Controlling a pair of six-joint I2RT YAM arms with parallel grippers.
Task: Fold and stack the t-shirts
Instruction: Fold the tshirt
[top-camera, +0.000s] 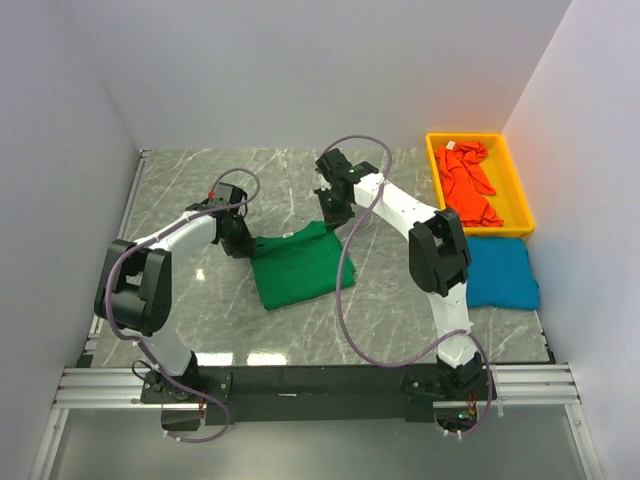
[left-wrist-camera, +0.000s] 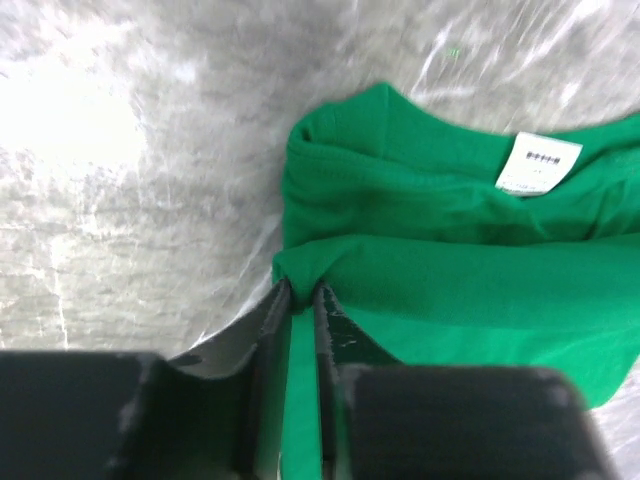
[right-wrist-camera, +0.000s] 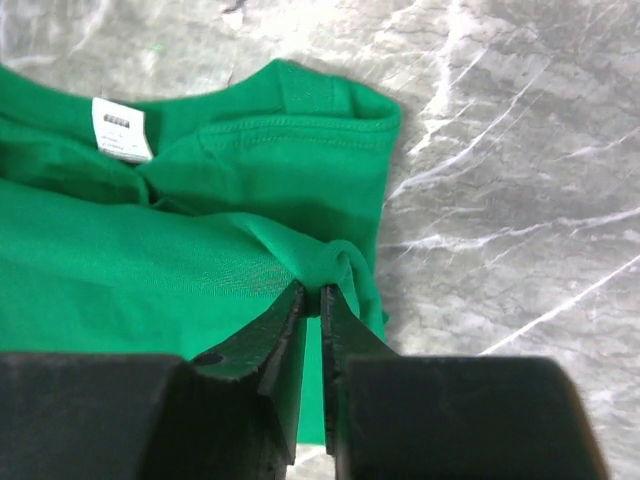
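Observation:
The green t-shirt (top-camera: 295, 262) lies partly folded in the middle of the table, its white neck label (left-wrist-camera: 538, 162) showing at the collar. My left gripper (top-camera: 240, 240) is shut on the shirt's left far corner (left-wrist-camera: 300, 270). My right gripper (top-camera: 333, 215) is shut on the shirt's right far corner (right-wrist-camera: 335, 265). The label also shows in the right wrist view (right-wrist-camera: 121, 128). A folded blue t-shirt (top-camera: 500, 272) lies at the right. The orange-red t-shirt (top-camera: 468, 180) lies crumpled in the yellow bin (top-camera: 517, 180).
White walls enclose the marble table on the left, back and right. The yellow bin stands at the back right corner, just beyond the blue shirt. The arms' cables loop over the table near the green shirt.

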